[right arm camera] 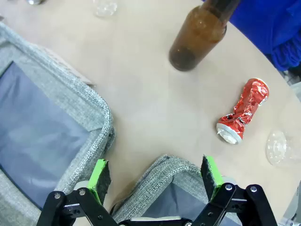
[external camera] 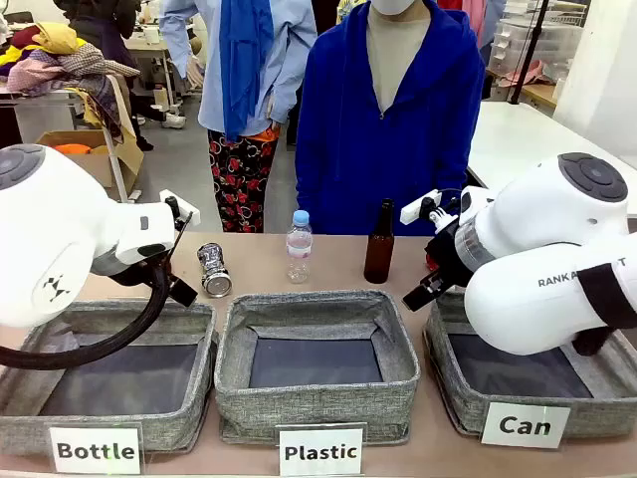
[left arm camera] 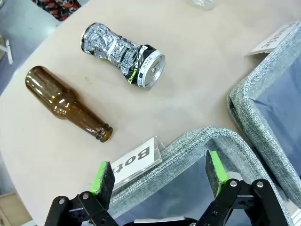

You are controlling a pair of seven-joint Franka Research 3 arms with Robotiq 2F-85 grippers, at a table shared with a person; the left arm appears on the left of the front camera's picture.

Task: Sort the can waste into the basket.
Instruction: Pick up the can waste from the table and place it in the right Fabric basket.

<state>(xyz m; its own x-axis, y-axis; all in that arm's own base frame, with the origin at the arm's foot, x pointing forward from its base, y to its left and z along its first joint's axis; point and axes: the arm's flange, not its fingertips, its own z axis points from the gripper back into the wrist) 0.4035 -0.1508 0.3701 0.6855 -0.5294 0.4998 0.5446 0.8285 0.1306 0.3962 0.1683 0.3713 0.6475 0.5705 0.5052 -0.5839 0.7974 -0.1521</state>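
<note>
A dented silver can (left arm camera: 123, 54) with dark print lies on its side on the table, seen also in the front view as the silver can (external camera: 213, 270). My left gripper (left arm camera: 160, 176) hangs open above the back rim of the Bottle basket (left arm camera: 197, 141), short of that can; it is the left gripper (external camera: 177, 289) in the front view. A crushed red can (right arm camera: 243, 110) lies beyond the Can basket (right arm camera: 136, 195). Over that basket's far rim my right gripper (right arm camera: 155, 170) stands open and empty, the right gripper (external camera: 423, 291) in front. The Can basket (external camera: 597, 416) has nothing in it.
A brown bottle (left arm camera: 66, 102) lies left of the silver can. Another brown bottle (external camera: 379, 242) and a clear plastic bottle (external camera: 299, 246) stand behind the Plastic basket (external camera: 317, 403). A clear plastic piece (right arm camera: 282, 148) lies near the red can. A person in blue (external camera: 398, 119) stands at the far side.
</note>
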